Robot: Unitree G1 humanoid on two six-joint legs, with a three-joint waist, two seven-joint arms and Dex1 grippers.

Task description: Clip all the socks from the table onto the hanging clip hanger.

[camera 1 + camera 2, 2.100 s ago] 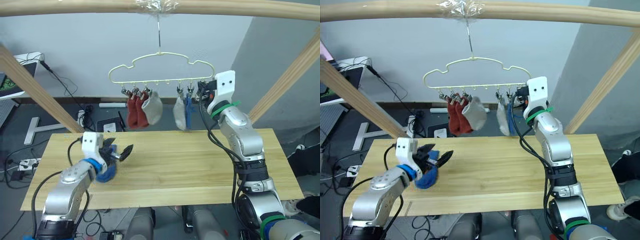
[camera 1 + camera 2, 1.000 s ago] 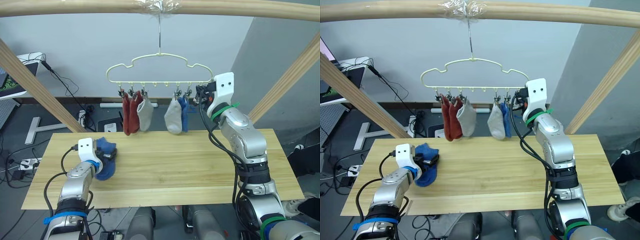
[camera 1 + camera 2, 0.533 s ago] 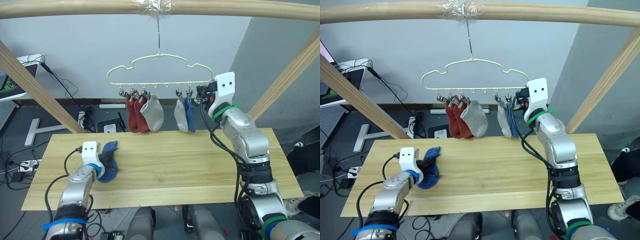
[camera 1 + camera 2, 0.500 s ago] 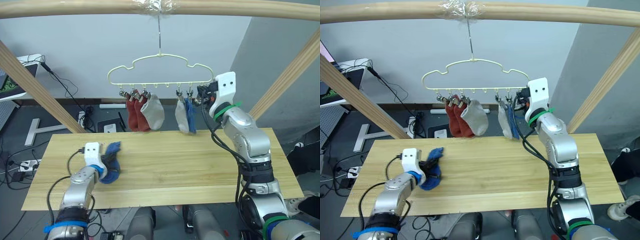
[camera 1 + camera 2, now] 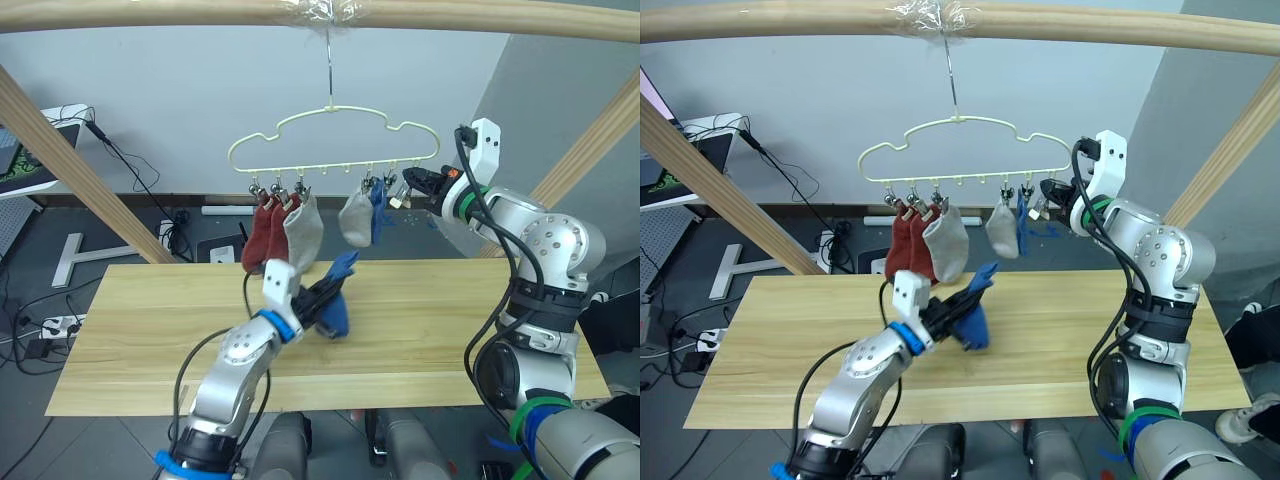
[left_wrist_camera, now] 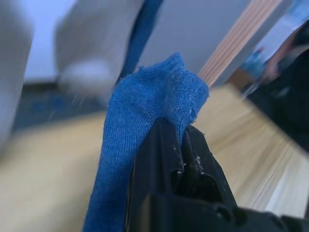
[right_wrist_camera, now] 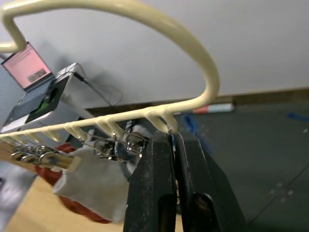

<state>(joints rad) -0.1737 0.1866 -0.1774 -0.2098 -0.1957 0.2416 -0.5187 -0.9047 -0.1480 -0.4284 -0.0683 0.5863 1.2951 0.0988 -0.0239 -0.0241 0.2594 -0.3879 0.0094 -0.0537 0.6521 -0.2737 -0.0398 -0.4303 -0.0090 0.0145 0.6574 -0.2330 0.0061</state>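
The left gripper (image 5: 322, 292) sat just below the centre of the left eye frame, raised above the table (image 5: 130, 330), its 2 black fingers (image 6: 159, 145) pinched shut on a blue sock (image 5: 336, 300). The sock's free end stood up past the fingertips while the rest drooped toward the wood; the part inside the jaws was hidden. In the upper middle of the frame hung the clip hanger (image 5: 333, 108), carrying 5 socks: 2 rust red socks (image 5: 258, 232) and a grey sock (image 5: 303, 232) bunched at the left, overlapping so their edges were hard to separate, then a second grey sock (image 5: 354, 218) and a blue hung sock (image 5: 378, 212) mostly covered by it. The right gripper (image 5: 408, 178) reached in from the right at the hanger's right end, fingers closed on the last clip (image 7: 169, 129), whose body was concealed between them in the right wrist view. The wooden frame bar (image 5: 150, 12) ran along the top edge.
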